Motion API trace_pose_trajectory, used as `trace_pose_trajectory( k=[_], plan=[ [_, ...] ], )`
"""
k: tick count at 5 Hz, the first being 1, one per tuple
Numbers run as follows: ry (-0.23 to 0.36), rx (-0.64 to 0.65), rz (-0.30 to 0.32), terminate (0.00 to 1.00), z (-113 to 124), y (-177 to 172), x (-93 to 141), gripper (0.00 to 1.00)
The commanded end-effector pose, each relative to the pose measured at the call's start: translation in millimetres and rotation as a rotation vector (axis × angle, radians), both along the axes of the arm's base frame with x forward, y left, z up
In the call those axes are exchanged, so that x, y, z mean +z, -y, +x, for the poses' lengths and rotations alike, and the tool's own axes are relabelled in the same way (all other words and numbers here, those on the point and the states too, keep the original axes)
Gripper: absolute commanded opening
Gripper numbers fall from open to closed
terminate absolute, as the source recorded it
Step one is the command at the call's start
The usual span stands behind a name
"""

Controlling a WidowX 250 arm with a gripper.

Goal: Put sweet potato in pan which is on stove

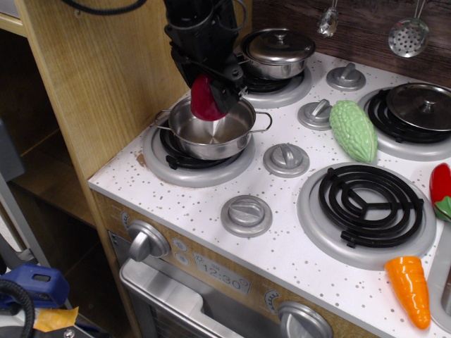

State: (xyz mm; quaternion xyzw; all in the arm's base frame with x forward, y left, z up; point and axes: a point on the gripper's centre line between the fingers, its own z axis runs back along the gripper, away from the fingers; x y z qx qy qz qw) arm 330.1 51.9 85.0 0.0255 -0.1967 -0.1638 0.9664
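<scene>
Holding the sweet potato [206, 99] over the pan [211, 131], beside a lidded pot [277, 51].

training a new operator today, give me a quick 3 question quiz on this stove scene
1. True or false: the sweet potato already rests on the floor of the pan.
2. Which toy lies nearest the front right edge of the stove? A) carrot B) green gourd C) lidded pot
3. Fill in: the gripper holds the sweet potato above the ____.

Key: 1 false, it is held between the jaws over the pan. 2 A. 3 pan.
</scene>
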Motion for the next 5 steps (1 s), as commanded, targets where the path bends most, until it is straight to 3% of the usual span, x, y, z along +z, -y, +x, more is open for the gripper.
trace_pose_trajectory(
  k=[1,4,5],
  plan=[
    [0.038,-0.042,-0.048,0.0,11,-13,-8,1.0],
    [0.083,-0.055,-0.082,0.0,14,-16,-20,1.0],
    [0.083,-0.055,-0.082,1.0,14,-16,-20,1.0]
  ],
)
